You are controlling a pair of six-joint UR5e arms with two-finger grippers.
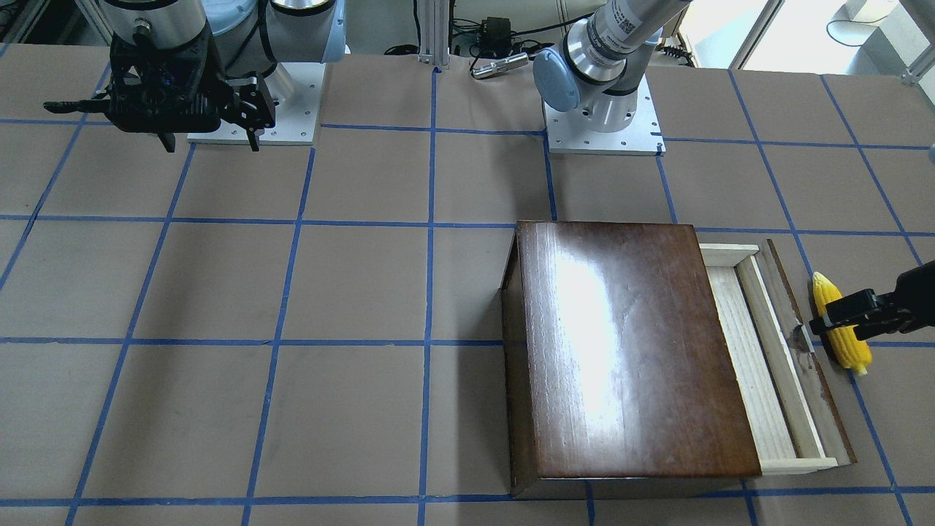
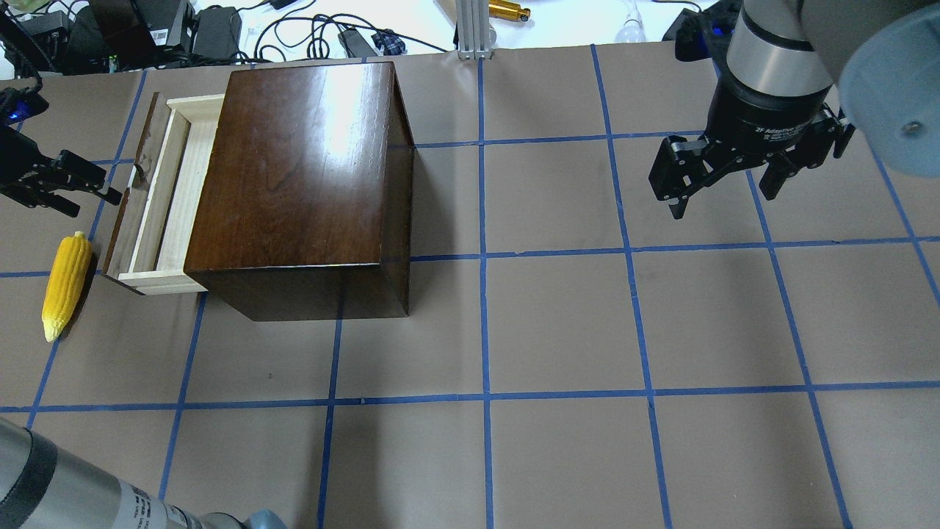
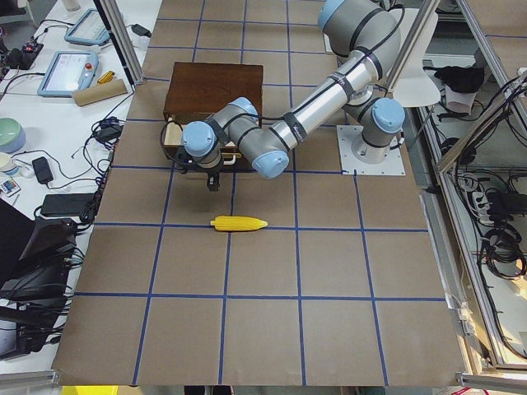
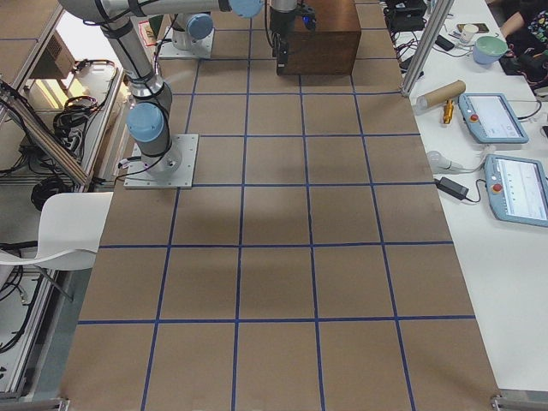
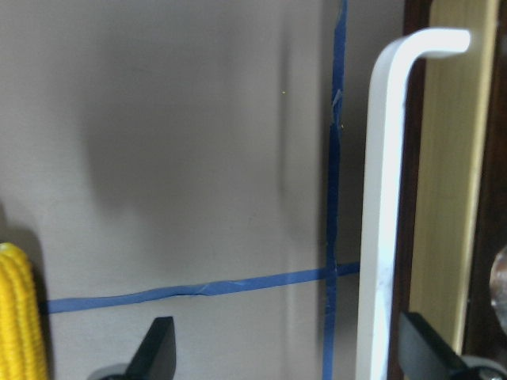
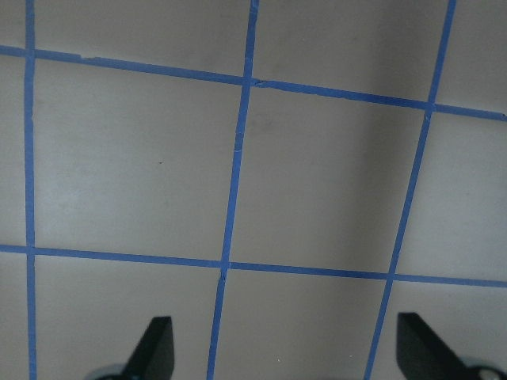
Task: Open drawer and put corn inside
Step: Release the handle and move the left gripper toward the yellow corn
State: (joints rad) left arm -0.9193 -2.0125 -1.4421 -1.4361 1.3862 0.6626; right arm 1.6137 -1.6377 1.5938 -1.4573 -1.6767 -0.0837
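Note:
The glossy dark-brown box (image 2: 308, 169) stands on the table, also seen in the front view (image 1: 628, 351). Its drawer (image 2: 170, 198) of pale wood is pulled partly out toward my left side (image 1: 760, 365). Its pale handle (image 5: 384, 198) shows in the left wrist view. The yellow corn (image 2: 64, 283) lies on the table just outside the drawer's front panel (image 1: 840, 329) (image 3: 239, 223) (image 5: 20, 317). My left gripper (image 2: 84, 192) (image 1: 829, 319) hovers open and empty beside the drawer front, near the corn but apart from it. My right gripper (image 2: 723, 202) (image 1: 212, 146) hangs open and empty far from the box.
Blue tape lines grid the brown table (image 2: 558, 323). Cables and power bricks (image 2: 220, 29) lie past the table's far edge behind the box. The arm bases (image 1: 603, 124) stand on white plates on the robot's side.

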